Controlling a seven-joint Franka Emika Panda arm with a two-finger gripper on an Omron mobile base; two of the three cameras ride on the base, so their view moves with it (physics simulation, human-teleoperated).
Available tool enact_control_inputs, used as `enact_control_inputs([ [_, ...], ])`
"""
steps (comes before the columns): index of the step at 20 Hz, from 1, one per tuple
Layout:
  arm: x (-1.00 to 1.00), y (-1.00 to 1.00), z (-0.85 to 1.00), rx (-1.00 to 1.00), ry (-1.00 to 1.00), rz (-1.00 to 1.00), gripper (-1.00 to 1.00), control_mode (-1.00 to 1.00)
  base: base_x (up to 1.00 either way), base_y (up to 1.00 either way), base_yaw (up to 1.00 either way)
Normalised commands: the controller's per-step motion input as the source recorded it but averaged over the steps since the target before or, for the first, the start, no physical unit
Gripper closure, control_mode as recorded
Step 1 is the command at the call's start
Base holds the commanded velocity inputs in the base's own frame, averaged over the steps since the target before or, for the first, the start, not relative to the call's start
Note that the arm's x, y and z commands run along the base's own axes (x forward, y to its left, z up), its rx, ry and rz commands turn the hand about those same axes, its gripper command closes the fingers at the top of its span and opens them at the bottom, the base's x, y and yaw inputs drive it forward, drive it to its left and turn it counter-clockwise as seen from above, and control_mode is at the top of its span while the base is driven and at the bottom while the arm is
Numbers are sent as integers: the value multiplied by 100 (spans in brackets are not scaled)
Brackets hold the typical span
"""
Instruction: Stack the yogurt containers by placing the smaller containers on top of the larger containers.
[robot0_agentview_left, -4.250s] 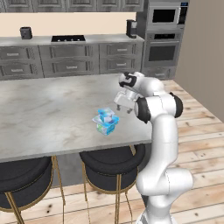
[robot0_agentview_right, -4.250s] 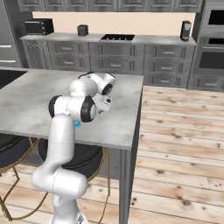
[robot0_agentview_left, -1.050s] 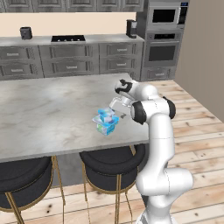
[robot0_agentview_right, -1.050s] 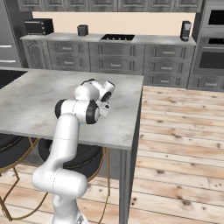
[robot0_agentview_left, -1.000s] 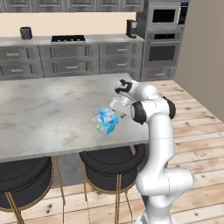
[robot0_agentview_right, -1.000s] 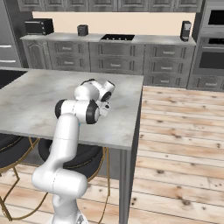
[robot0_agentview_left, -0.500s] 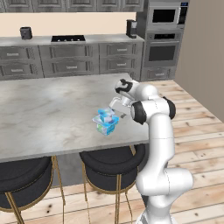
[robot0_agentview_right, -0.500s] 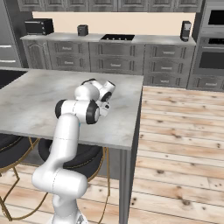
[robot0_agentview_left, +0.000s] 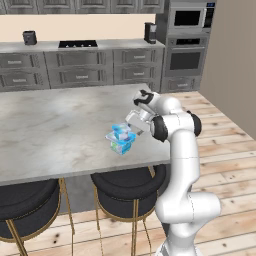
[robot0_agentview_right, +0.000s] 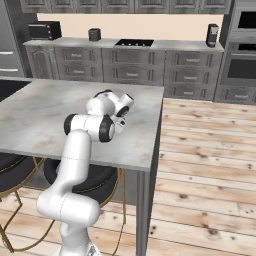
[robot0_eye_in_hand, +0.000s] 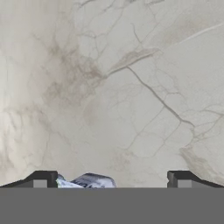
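Observation:
A small light-blue yogurt cup (robot0_agentview_left: 120, 131) rests on top of the larger blue-and-white yogurt pack (robot0_agentview_left: 120, 146), near the front edge of the marble island counter (robot0_agentview_left: 55, 130). My gripper (robot0_agentview_left: 132, 125) hangs just right of and slightly above this stack. It is open, and nothing sits between its fingers. In the hand view the two fingertips (robot0_eye_in_hand: 43, 180) stand wide apart over bare marble. A sliver of a blue-white yogurt container (robot0_eye_in_hand: 94, 180) peeks in at the bottom, between them. In the right base view my own arm hides the stack.
Two black round stools (robot0_agentview_left: 127, 182) (robot0_agentview_left: 25, 202) stand under the island's front edge. The counter's right end (robot0_agentview_right: 156, 125) drops to wood floor. Far behind are cabinets with a cooktop (robot0_agentview_left: 77, 44), a wall oven (robot0_agentview_left: 186, 55) and a toaster (robot0_agentview_right: 45, 31).
Over about four seconds the hand has come down and nearer to the yogurt stack. In the last second arm and containers look still.

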Motion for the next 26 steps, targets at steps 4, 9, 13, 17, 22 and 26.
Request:
enact_control_inputs([
  [4, 0, 14, -8, 6, 0, -2, -100, -100, 0, 0, 0],
  [9, 3, 10, -13, 5, 1, -3, -100, -100, 0, 0, 0],
  [13, 1, 13, -15, 3, 0, -3, -100, -100, 0, 0, 0],
  [17, 0, 13, -19, 2, 0, -2, -100, -100, 0, 0, 0],
  [22, 0, 16, -24, 1, 2, -2, -100, -100, 0, 0, 0],
  [26, 1, 11, -31, 0, 2, -3, -100, -100, 0, 0, 0],
])
